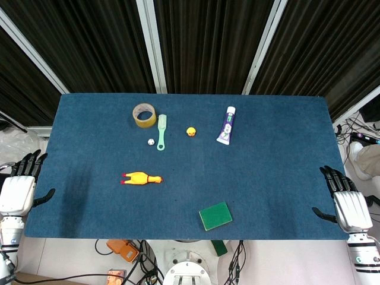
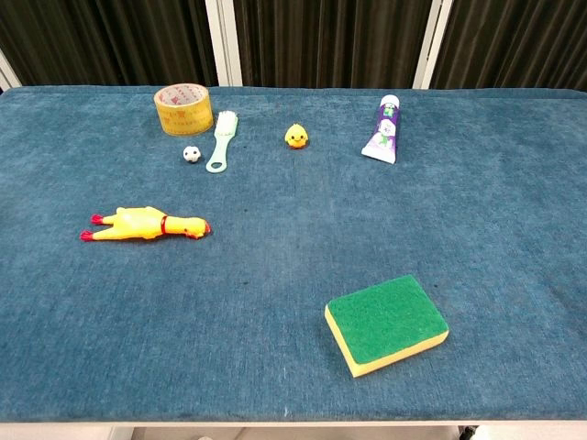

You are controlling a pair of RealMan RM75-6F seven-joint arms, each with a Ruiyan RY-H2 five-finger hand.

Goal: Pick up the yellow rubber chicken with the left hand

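The yellow rubber chicken [image 1: 141,178] [image 2: 147,224] lies flat on the blue table, left of centre, its red feet pointing left and its head to the right. My left hand [image 1: 19,185] hangs off the table's left edge, well left of the chicken, fingers spread and holding nothing. My right hand [image 1: 345,199] sits at the table's right edge, also with fingers apart and nothing in it. Neither hand shows in the chest view.
At the back lie a roll of tape [image 1: 144,114] [image 2: 183,107], a green brush [image 1: 161,132] [image 2: 222,140], a small ball [image 1: 151,142] [image 2: 191,155], a little yellow duck [image 1: 191,132] [image 2: 295,137] and a toothpaste tube [image 1: 227,125] [image 2: 383,130]. A green sponge [image 1: 215,216] [image 2: 386,324] lies near the front.
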